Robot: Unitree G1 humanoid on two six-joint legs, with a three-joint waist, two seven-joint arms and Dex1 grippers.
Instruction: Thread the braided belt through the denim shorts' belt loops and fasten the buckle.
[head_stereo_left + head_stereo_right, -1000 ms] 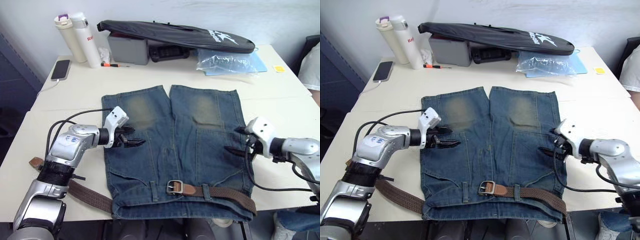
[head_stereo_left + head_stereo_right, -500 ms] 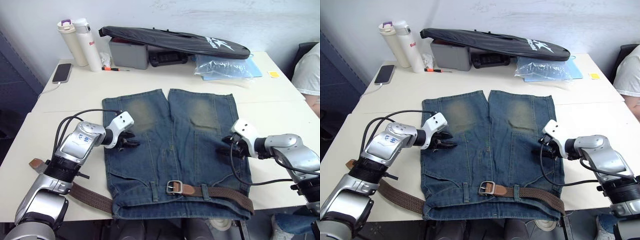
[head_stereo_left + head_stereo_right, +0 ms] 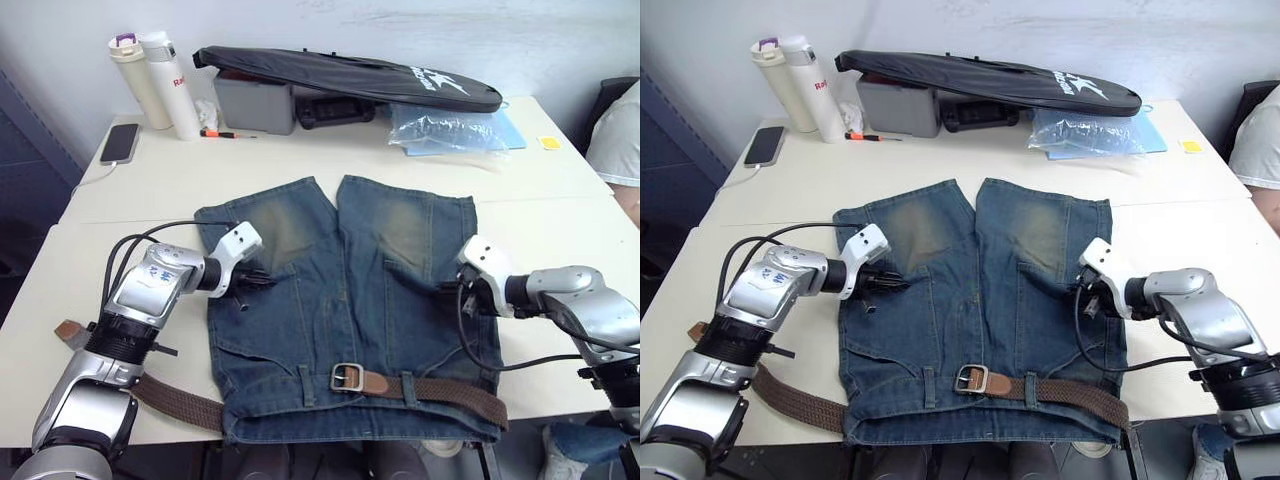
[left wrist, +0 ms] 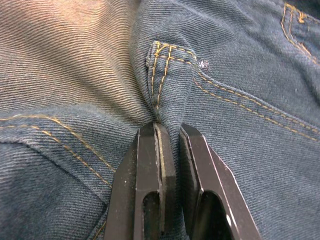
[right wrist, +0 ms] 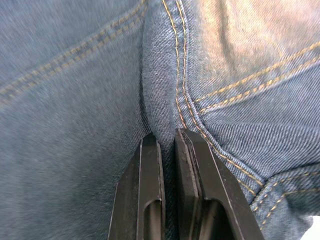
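- Pinching a fold of the denim shorts [image 3: 345,300] on each leg, the left tool [image 4: 169,131] and right tool [image 5: 166,136] are both clenched on cloth.
- On the desk [image 3: 150,190], the braided belt [image 3: 440,388] runs sideways along the waistband, nearer the robot than both tools; the buckle [image 3: 346,377] sits mid-waist, its fastening too small to judge.
- Wrist views show the gripped folds; head views show the belt.

I count one pair of denim shorts [image 3: 345,300], one braided belt [image 3: 440,389] with one buckle [image 3: 346,377], two bottles [image 3: 155,82], one phone [image 3: 119,142], one long black bag [image 3: 350,75], one clear plastic pouch [image 3: 455,128] and my two grippers [image 3: 252,279] [image 3: 452,287].
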